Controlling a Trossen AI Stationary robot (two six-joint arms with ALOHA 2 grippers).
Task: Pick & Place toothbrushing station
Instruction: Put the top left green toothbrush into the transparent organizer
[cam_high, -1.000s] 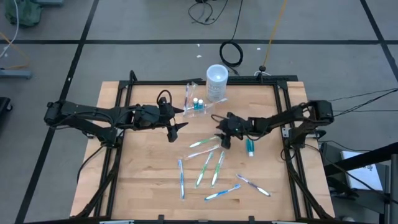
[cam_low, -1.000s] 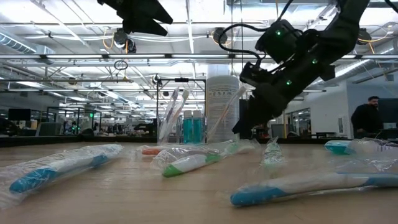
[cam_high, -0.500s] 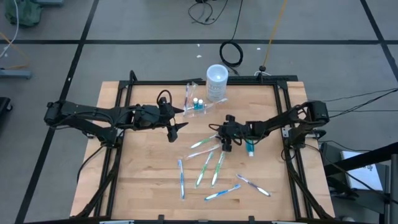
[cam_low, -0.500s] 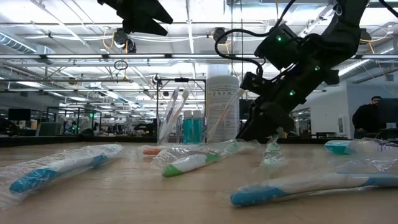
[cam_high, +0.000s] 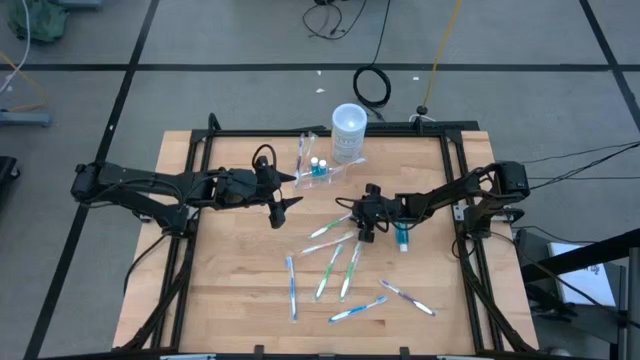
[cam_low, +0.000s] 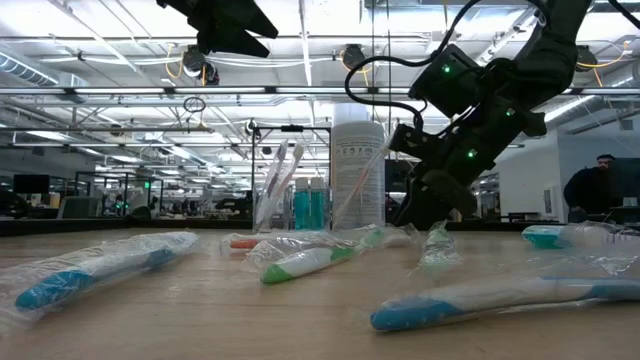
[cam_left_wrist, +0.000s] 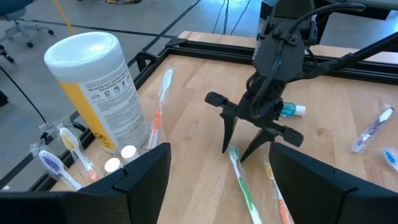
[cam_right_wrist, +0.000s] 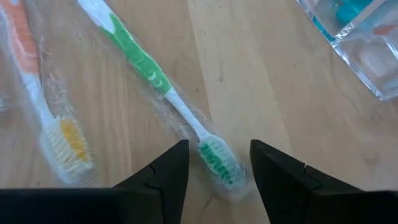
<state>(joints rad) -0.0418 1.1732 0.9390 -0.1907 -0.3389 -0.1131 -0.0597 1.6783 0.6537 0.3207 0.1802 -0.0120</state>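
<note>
Right gripper (cam_high: 364, 234) open, straddling the green toothbrush (cam_right_wrist: 163, 93) head mid-table; should center, then close. Left gripper (cam_high: 281, 196) open, hovering near the toothbrushing station (cam_high: 318, 168) by the table's far edge.

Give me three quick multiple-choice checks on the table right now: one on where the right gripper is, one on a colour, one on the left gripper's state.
1. The right gripper is
A. over a wrapped toothbrush head
B. inside the white cup
C. off the table

2. The toothbrush between its fingers has a handle that is
A. red
B. green and white
C. black

3. The left gripper is
A. shut on the holder
B. shut on a brush
C. open, holding nothing

Answers:
1 A, the right wrist view shows the bristles between the fingertips.
2 B, the same view shows the colours.
3 C, its fingers stand spread above bare wood.
</note>
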